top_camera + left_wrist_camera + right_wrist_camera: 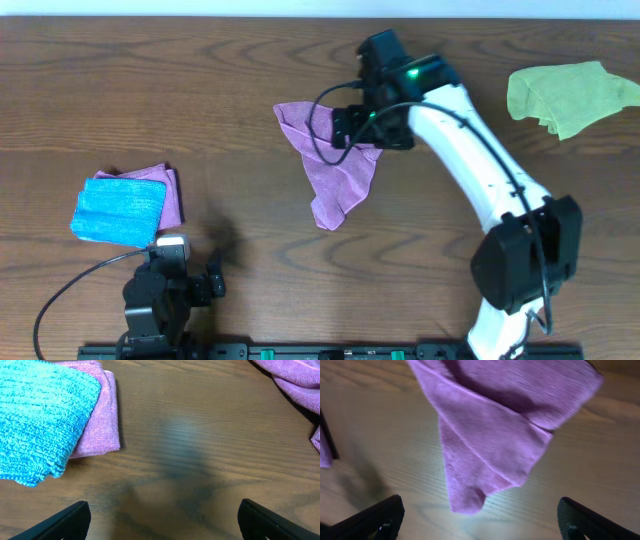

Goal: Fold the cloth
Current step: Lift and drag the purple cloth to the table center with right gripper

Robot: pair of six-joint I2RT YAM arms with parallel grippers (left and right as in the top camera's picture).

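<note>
Purple cloth [335, 165] is lying crumpled at mid-table; its folding is looking wholly undone. At left, the blue folded cloth [118, 210] is sitting near the left gripper [162, 515], gaping wide and empty. The right gripper [480, 515] is hovering, spread and empty, over the cloth's upper-right edge. Bare table [250, 80] is surrounding it; the lime-green cloth [565, 95] is lying well apart.

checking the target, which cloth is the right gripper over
The loose purple cloth mid-table; the green cloth lies far right, the blue cloth far left.
</note>
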